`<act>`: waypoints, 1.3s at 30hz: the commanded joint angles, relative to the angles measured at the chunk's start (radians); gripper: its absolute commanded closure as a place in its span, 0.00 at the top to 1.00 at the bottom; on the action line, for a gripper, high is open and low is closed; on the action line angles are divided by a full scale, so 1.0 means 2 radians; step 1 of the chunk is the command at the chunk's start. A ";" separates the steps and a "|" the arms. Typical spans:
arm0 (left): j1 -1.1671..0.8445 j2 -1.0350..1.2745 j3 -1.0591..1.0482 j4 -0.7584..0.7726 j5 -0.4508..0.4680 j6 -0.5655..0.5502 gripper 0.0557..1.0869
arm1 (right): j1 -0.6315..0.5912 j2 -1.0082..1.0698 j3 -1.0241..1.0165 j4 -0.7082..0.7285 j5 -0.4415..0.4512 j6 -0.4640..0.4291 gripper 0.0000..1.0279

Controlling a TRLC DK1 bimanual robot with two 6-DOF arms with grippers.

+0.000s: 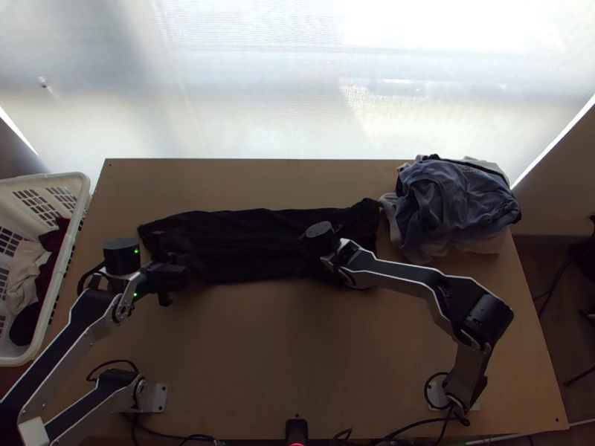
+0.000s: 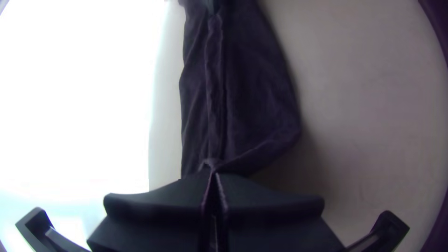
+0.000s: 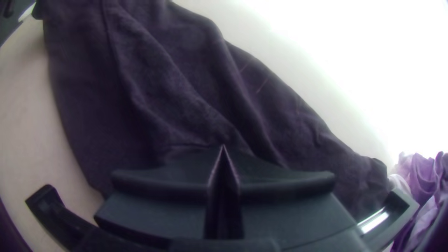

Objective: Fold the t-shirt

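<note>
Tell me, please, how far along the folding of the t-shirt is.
Done, it seems: the black t-shirt lies as a long, narrow strip. In hand: the left tool pinches one end of it; the right tool is shut at the cloth near the other end, its hold unclear. Remaining: probably folding this stretched-out length shorter.

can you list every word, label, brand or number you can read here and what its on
No text can be read with certainty.
Round black housing on the left arm: faint marks on top, too small to read.
Round black housing on the right arm: same, too small.
Black t-shirt: no lettering I can make out.
</note>
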 commanded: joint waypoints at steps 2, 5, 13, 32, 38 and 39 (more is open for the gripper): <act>-0.082 0.052 0.036 0.037 -0.020 0.014 0.04 | -0.007 -0.047 0.003 -0.005 0.000 -0.002 0.03; -0.098 0.086 0.045 0.070 -0.023 0.021 0.04 | -0.015 -0.060 -0.004 -0.011 -0.001 -0.004 0.03; -0.131 0.191 0.124 0.102 -0.023 0.034 0.04 | -0.022 -0.092 -0.034 -0.009 -0.001 0.000 0.03; -0.287 0.354 0.293 0.124 -0.037 0.046 0.04 | -0.167 -0.356 -0.153 -0.097 -0.005 0.006 0.03; -0.345 0.386 0.340 0.124 -0.040 0.046 0.04 | -0.206 -0.422 -0.186 -0.140 -0.010 0.012 0.03; -0.352 0.392 0.349 0.123 -0.041 0.046 0.04 | -0.208 -0.430 -0.192 -0.145 -0.010 0.013 0.03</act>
